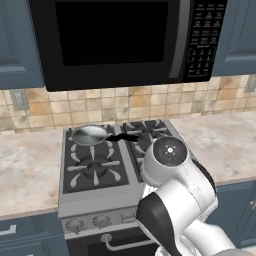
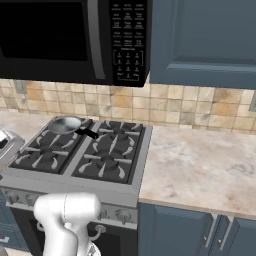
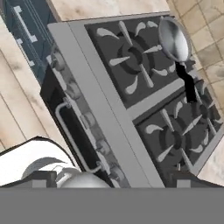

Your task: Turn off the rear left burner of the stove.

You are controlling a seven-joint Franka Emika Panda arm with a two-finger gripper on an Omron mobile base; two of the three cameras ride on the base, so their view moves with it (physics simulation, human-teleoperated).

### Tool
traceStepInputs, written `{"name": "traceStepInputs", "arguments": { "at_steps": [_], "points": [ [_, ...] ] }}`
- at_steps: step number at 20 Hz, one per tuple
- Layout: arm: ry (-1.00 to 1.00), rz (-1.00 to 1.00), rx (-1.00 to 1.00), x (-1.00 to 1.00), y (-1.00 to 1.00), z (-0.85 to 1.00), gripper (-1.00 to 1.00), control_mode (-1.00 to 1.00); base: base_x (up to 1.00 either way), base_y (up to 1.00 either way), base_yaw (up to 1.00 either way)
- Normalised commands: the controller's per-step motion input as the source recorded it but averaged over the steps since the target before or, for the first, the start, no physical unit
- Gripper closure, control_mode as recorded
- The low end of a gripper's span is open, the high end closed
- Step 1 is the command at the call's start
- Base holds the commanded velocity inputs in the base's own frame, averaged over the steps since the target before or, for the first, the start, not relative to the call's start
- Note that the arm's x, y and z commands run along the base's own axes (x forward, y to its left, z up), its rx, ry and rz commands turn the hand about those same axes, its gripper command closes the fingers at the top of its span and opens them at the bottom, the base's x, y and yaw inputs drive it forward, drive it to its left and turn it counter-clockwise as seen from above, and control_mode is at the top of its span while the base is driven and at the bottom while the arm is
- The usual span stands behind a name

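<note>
The stove is a grey steel range with a black four-burner top. A shiny steel pan with a black handle sits over the rear left burner and hides most of it. Small round grey knobs line the front panel above the oven's bar handle. My gripper hangs in front of the stove, above and away from the knob row. It is open, with nothing between its fingertips.
A black microwave hangs low over the stove. Marbled counters flank it, over blue cabinets. My own white arm covers the stove's front right corner in the left base view.
</note>
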Motion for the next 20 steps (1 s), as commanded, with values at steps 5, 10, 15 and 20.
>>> {"name": "traceStepInputs", "arguments": {
  "at_steps": [5,10,15,20],
  "points": [
    [0.14,0.38,-0.32,0.02,0.47,-0.43,-1.0,-1.0,0.0,0.0,0.0],
    [0.0,0.23,-0.43,0.0,0.71,-0.59,-1.0,-1.0,0.0,0.0,0.0],
    [0.01,0.18,-0.25,0.0,0.05,-0.47,-1.0,-1.0,0.0,0.0,0.0],
    [0.07,0.18,-0.24,0.0,0.08,-0.37,-1.0,-1.0,0.0,0.0,0.0]
  ]
}}
